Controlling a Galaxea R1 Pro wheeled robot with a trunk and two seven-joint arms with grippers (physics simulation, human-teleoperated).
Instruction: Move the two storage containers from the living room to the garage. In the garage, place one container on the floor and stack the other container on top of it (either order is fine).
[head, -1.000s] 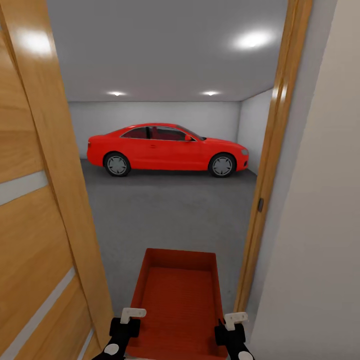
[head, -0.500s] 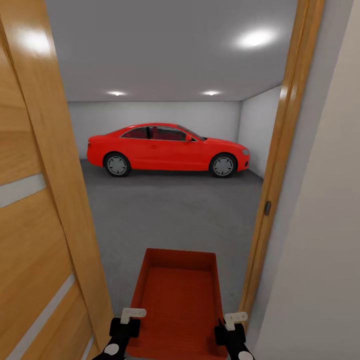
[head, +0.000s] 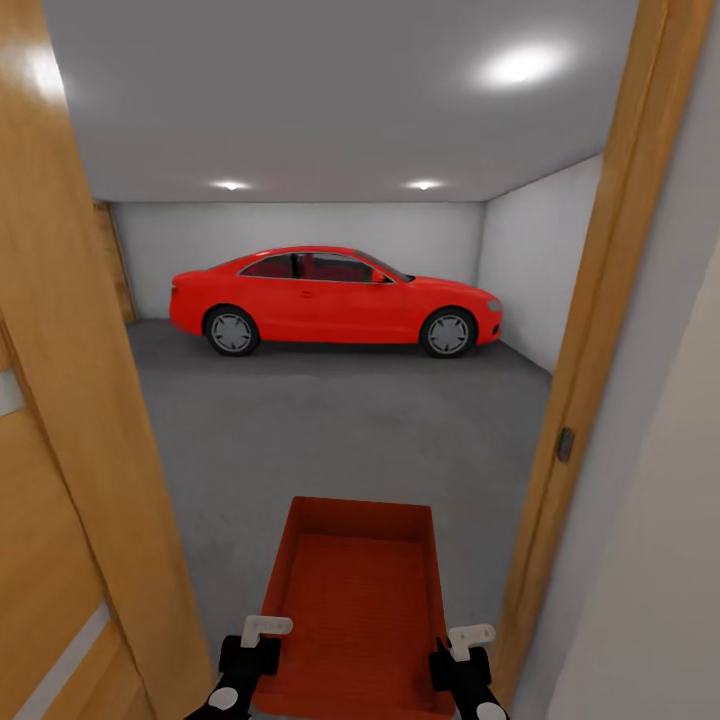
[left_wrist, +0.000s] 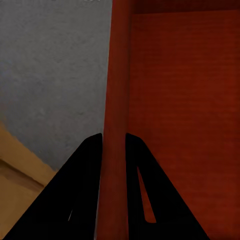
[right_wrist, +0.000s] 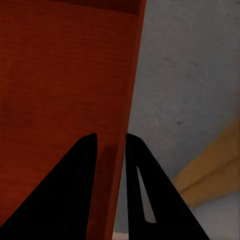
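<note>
We see the door frame (head: 590, 400) wider apart than before; our view has advanced. The left gripper (left_wrist: 114, 145) and right gripper (right_wrist: 111, 145) each clamp a storage container (head: 355, 600) wall, held before the frame; its near end is cut off.

I'm looking through an orange-wood door frame (head: 585, 400) into the garage, holding one orange-red storage container (head: 355, 600) low in front, left gripper (head: 250, 650) and right gripper (head: 465, 655) at its side walls; a red car (head: 330, 298) stands across the grey floor (head: 340, 430)
</note>
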